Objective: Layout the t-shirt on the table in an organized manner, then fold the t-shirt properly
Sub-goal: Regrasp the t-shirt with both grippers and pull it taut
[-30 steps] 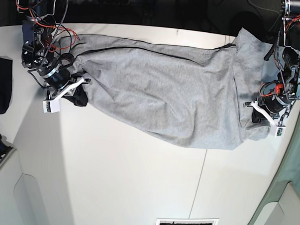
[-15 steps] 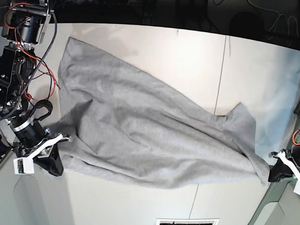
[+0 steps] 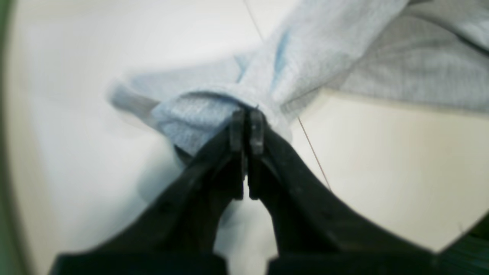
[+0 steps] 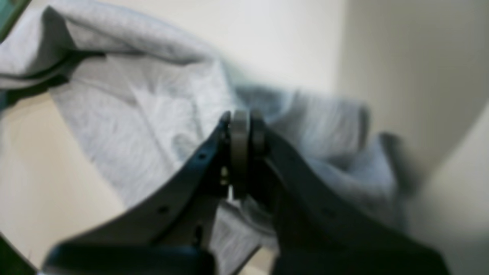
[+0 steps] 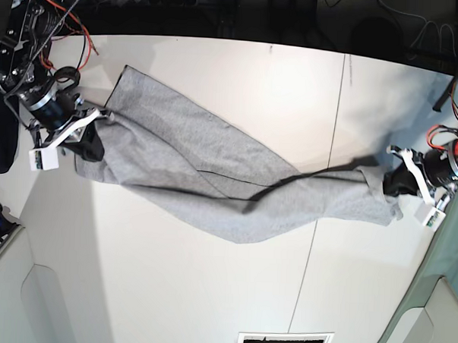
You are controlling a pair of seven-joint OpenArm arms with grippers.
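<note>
Two hands grip the t-shirt (image 5: 236,179) at opposite ends — it is stretched across the table (image 5: 209,284) in a long, twisted band.

Right hand (image 5: 90,127), at the left of the base view: jaws closed on a bunched edge of grey cloth; the right wrist view shows the black fingers (image 4: 198,160) pressed together with fabric caught at the tips.

Left hand (image 5: 396,179), at the right of the base view: jaws closed on the other end of the shirt. In the left wrist view the two finger pads meet around a rolled hem, with cloth wrapping over the tips.

T-shirt: widest near the right hand and narrowing toward the left hand. Its middle sags onto the table; a dark shadow runs under the upper edge near the left hand, so that part appears lifted. It crosses the thin seam line (image 5: 325,191) of the table.

Writing — none readable. Only plain heather-grey fabric shows in all three views; no print or label is visible on the exposed side.

A dark cloth (image 5: 2,143) lies at the left border of the base view, apart from the shirt.
</note>
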